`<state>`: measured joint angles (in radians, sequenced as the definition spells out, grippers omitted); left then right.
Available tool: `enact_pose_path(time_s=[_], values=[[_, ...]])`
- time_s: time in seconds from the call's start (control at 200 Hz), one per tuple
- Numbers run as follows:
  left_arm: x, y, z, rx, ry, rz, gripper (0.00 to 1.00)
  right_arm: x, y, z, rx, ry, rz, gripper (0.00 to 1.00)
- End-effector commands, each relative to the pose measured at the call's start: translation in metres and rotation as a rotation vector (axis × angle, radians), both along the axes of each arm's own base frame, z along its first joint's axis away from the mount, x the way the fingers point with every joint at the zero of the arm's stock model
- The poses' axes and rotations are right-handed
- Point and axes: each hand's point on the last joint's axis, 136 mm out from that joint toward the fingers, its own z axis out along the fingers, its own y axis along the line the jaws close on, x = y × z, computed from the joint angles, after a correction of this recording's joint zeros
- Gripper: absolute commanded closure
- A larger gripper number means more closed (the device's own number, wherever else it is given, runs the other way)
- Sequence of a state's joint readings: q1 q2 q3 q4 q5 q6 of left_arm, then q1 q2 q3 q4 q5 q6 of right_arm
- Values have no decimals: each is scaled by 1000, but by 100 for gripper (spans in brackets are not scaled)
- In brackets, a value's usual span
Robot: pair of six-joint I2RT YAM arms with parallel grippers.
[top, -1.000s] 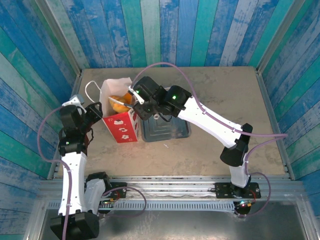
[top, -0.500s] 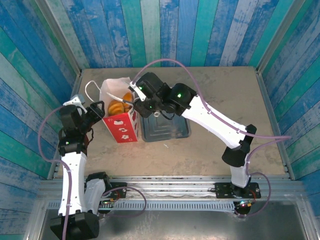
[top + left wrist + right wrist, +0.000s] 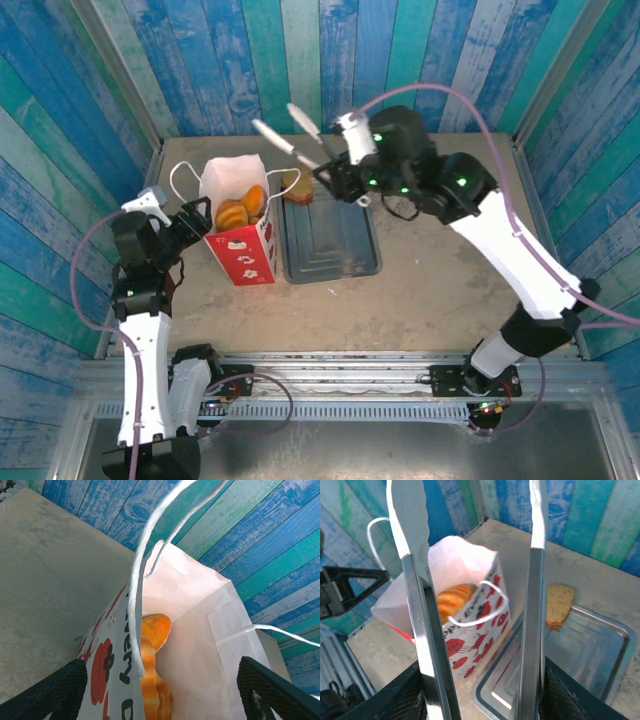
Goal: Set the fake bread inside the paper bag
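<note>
At the left, the left gripper (image 3: 193,222) sits at the left rim of the paper bag (image 3: 242,245), its jaws spread wide and pinching nothing; in its wrist view the two dark fingers stand either side of the bag's mouth. The bag stands upright on the tabletop (image 3: 450,290), just left of the grey tray (image 3: 372,262) and touching or nearly touching it. Most of the fake bread (image 3: 243,210) is already inside, golden and orange pieces piled up to the opening. One brown slice (image 3: 297,186) lies outside, flat at the tray's far left corner, on or against the rim, just right of the bag's far corner. Further right, the right gripper (image 3: 272,115) hangs high over the far tabletop, its long metal fingers spread and holding nothing. The slice lies on the near side of those fingertips and well below them; in the right wrist view it sits just outside the right-hand finger, not in the gap, its longer side running roughly along the fingers. The right arm looks the better placed for it, since the bag stands between the left gripper and the slice.
</note>
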<state>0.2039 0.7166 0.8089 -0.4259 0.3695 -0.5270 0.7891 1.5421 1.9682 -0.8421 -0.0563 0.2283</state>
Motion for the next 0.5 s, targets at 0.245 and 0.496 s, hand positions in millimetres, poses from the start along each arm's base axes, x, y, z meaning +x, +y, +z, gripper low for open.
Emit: enact_pose_path(time_s=[0.245, 0.496], values=[[-11, -1, 17, 76, -72, -13, 8, 50, -69, -111, 58, 301, -156, 48], [-11, -4, 5, 97, -72, -38, 3, 76, -57, -183, -8, 464, -155, 51]])
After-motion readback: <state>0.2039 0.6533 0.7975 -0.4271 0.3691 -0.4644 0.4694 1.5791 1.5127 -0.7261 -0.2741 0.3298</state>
